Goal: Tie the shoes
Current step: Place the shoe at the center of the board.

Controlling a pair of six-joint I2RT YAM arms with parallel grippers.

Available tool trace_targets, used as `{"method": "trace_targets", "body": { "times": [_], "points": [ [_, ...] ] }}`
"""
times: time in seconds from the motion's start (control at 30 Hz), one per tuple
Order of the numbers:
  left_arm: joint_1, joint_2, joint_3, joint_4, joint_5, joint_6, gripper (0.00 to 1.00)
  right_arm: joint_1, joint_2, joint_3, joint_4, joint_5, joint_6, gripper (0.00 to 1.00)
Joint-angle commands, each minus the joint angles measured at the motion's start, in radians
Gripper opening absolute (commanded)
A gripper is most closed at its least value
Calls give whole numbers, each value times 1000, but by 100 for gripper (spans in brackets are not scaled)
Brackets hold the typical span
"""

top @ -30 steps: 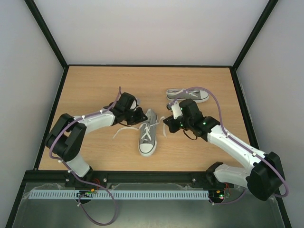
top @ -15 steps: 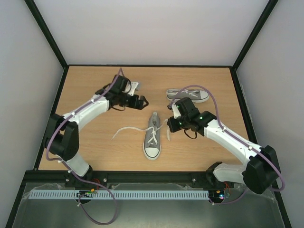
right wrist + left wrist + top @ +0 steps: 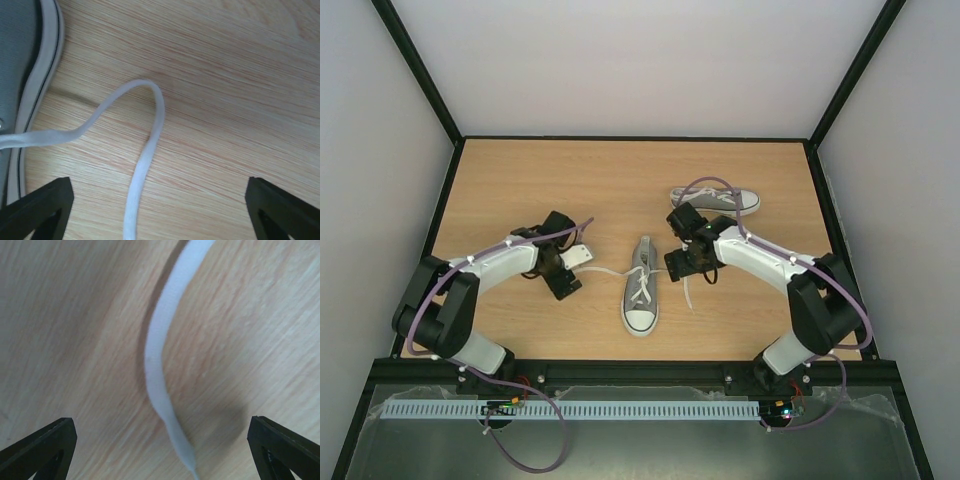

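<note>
Wood-grain table (image 3: pixel 520 180) carries both shoes. The near shoe (image 3: pixel 640 290) sits at the middle, toe toward the arms, with its laces undone and spread to either side. The far shoe (image 3: pixel 716 200) lies toward the back right, side-on and well apart from the first; whether its laces are tied is too small to tell.

The left gripper (image 3: pixel 160 422) hangs low over the board with its fingers spread wide and nothing between them but the left lace (image 3: pixel 155 365), which lies loose on the wood. The right gripper (image 3: pixel 159 182) is likewise spread and empty, just beside the near shoe, with the right lace (image 3: pixel 150 135) curving in a bend beneath it.

The small canvas shoe looks light and would likely slide on the smooth wood if either lace is pulled hard, so pulls should be balanced left against right. The laces look flat, limp and soft, hugging the table. Each probably needs fingers set down astride it and pinched a little back from the tip, where the strip is full width.
</note>
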Motion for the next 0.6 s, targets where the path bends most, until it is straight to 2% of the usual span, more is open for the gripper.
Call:
{"method": "trace_targets", "body": {
  "times": [0.0,0.07,0.23,0.33,0.43,0.57],
  "points": [
    [13,-20,-15,78,-85,78,98,0,-40,18,-132,72,27,100],
    [26,-22,-16,92,-75,78,98,1,-70,-12,-143,42,46,98],
    [69,21,-15,132,-82,73,96,22,-68,-26,-162,-40,101,87],
    [88,50,-9,143,-70,61,92,23,-54,-54,-137,-105,123,80],
    [88,73,-7,133,-43,52,83,23,-35,-89,-123,-140,159,75],
    [88,65,-7,111,21,42,64,24,-5,-167,-69,-159,193,66]
  ]
}}
